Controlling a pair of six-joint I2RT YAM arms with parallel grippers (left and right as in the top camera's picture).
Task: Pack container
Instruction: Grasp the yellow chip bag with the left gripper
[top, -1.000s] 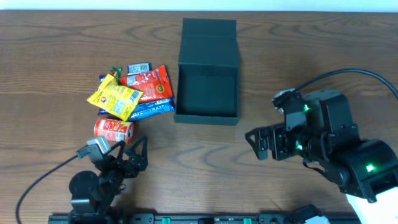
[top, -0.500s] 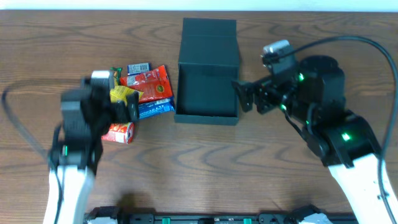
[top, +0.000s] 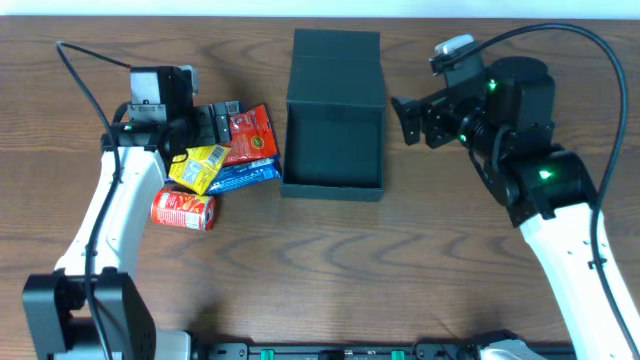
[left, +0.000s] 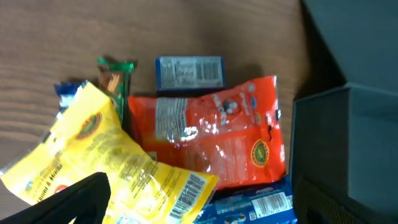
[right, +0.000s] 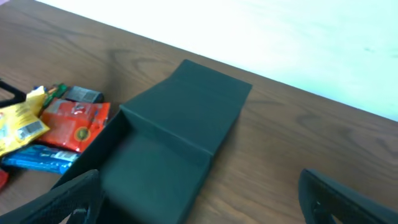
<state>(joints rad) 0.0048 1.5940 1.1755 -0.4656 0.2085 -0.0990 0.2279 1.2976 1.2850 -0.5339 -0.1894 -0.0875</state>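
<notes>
- The left hand (top: 205, 127) is held wide open over colourful foil snack packets (top: 245, 140).
- The right hand (top: 410, 118) is likewise spread wide.
- The dark teal-grey square cardboard box (top: 333, 140) is seen between both hands.

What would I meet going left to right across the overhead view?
Red cylindrical can lying on its side → red-orange glossy snack packet → dark teal-grey square cardboard box, lid open → black right gripper.

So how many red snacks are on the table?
2: a red packet in the pile left of the container, and a red can on the pile's near side. Others may be hidden.
</notes>
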